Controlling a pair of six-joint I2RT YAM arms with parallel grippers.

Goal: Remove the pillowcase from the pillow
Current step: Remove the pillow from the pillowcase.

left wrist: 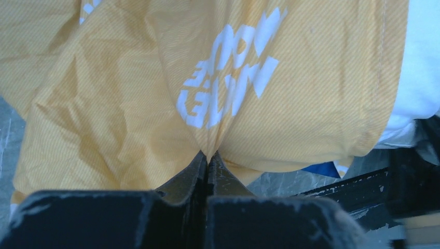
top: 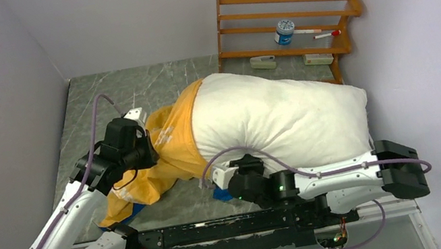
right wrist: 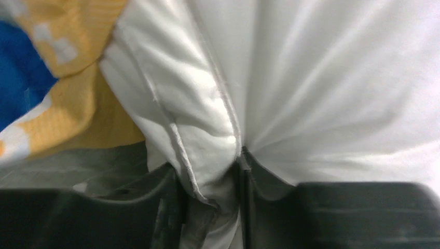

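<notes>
The white pillow [top: 278, 114] lies across the middle of the table, mostly bare. The orange-yellow pillowcase [top: 174, 150] is bunched over its left end and trails toward the near edge, a bit of its blue face showing underneath. My left gripper [top: 152, 149] is shut on a pinch of the orange fabric [left wrist: 207, 104], just below the white lettering. My right gripper [top: 220, 178] is at the pillow's near edge, closing on a fold of its seamed white fabric [right wrist: 218, 124]. In the right wrist view the pillowcase [right wrist: 62, 104] lies to the left of the pillow.
A wooden rack [top: 286, 24] stands at the back right with a blue-and-white tub [top: 284, 31] and a marker [top: 325, 34] on it. Grey walls close in on the left, back and right. A black rail [top: 236, 228] runs along the near edge.
</notes>
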